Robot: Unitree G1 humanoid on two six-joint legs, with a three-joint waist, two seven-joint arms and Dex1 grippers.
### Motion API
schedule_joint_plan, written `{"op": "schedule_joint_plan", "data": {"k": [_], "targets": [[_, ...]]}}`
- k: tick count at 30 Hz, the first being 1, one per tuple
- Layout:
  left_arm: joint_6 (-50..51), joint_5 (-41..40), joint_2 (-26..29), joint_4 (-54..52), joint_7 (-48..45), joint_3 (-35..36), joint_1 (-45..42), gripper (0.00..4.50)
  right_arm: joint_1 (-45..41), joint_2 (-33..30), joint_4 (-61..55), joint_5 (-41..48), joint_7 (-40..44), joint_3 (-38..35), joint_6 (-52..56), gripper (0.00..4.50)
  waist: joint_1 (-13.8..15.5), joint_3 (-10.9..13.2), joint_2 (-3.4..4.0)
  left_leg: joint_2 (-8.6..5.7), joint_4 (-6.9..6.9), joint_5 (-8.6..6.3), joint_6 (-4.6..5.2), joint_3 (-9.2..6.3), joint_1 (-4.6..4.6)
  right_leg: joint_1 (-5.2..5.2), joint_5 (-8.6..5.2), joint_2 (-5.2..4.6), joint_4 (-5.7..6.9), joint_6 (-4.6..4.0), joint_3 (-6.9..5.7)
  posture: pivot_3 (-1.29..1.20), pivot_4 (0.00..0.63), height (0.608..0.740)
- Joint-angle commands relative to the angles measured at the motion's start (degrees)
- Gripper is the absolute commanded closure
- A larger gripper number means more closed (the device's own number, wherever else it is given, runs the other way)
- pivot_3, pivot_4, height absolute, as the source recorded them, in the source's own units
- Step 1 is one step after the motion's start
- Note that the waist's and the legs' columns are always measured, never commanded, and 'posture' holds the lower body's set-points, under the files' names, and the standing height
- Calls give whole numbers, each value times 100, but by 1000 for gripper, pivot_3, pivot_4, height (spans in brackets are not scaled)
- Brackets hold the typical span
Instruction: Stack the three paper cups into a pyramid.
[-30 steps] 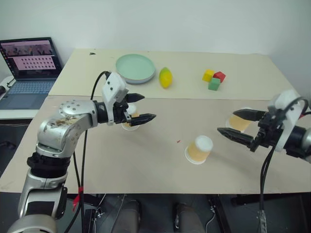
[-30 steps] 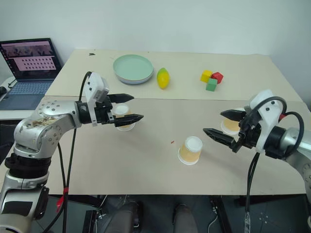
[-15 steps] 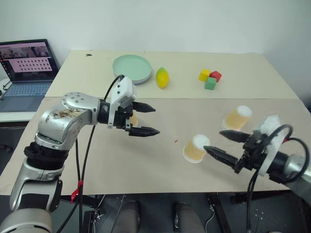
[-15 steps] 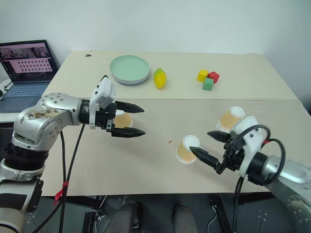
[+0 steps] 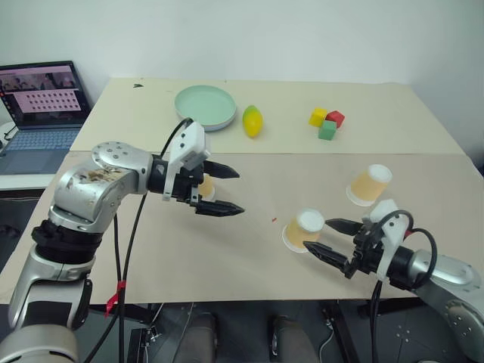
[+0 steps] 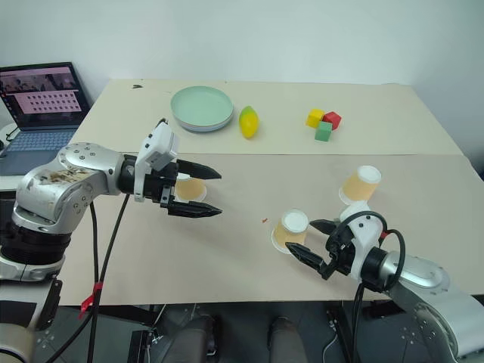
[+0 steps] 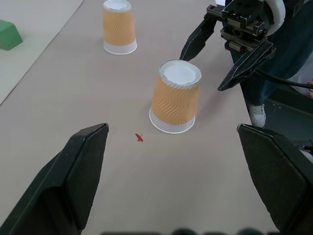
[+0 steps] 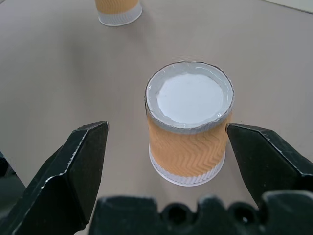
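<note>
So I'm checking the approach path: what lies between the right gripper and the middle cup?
Nothing. In the right wrist view, only bare tabletop separates the open right gripper from the middle cup, which stands upside down before its fingers.

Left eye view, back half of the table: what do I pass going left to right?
Laptop → green plate → lemon → yellow cube → green cube and red cube, too close together to order.
</note>
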Motion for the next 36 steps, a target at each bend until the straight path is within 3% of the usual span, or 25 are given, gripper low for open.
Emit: {"op": "schedule_joint_plan", "data": {"k": [1,16,23,29,36], "targets": [[45,-57,83,-233,76,193,-94,0,-259,-26,132,-95,140,-58,-298,32,-4,0,0,0,0,0,0,0,0,0,0,0,1,0,0,0,150,739],[145,-67,222,-361,251,238,5,0,-1170,331,811,-488,217,693,-397,32,-10,0,0,2,2,0,0,0,2,0,7,5,4,-10,2,0,150,739],[120,-66,258,-392,302,246,60,0,-1209,334,900,-591,197,729,-397,1977,-13,0,0,2,3,0,0,0,2,0,10,5,7,-16,2,0,150,739],[92,-51,241,-347,302,226,63,0,-1310,310,890,-647,179,710,-337,1977,-13,0,0,2,4,0,0,1,3,1,10,5,7,-16,2,0,150,739],[39,-17,190,-249,258,161,18,0,-2804,280,1521,-664,328,1138,107,1977,-100,0,0,5,15,1,0,3,4,-2,17,9,15,-23,5,0,150,739]]}}
